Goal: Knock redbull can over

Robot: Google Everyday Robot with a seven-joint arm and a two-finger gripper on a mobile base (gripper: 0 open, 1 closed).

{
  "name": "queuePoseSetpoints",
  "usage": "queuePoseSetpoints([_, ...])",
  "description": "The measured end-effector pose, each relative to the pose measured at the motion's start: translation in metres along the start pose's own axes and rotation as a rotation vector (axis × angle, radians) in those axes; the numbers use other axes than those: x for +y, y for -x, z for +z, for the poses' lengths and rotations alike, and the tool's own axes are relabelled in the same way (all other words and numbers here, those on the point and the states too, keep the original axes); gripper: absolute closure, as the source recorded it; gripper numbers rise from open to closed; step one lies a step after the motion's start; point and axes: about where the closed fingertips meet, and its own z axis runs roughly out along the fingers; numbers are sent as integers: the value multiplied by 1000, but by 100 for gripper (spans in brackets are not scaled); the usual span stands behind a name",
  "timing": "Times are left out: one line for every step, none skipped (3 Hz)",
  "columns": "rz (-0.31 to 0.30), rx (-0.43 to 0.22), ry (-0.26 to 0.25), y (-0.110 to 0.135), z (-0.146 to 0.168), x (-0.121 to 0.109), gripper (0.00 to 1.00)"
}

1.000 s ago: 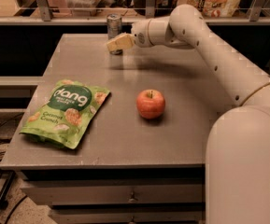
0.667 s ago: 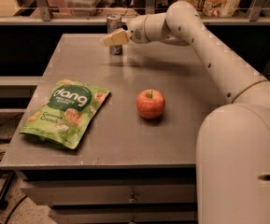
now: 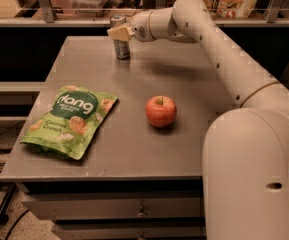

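The redbull can stands upright near the far edge of the grey table, a slim silver can with dark panels. My gripper is at the end of the white arm that reaches in from the right, and it sits right against the can's upper part, covering some of it.
A red apple lies mid-table. A green snack bag lies at the front left. A shelf rail with boxes and containers runs behind the far edge. My white arm body fills the front right.
My gripper has moved left along the far edge, from just right of the can to against its upper part. The can still stands upright.
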Motion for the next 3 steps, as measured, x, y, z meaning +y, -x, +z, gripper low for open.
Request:
queuePoseSetpoints([-62, 70, -28, 5, -17, 3, 91])
queuePoseSetpoints([-175, 223, -56, 7, -40, 9, 100])
queuePoseSetpoints([-272, 416, -60, -10, -65, 9, 81])
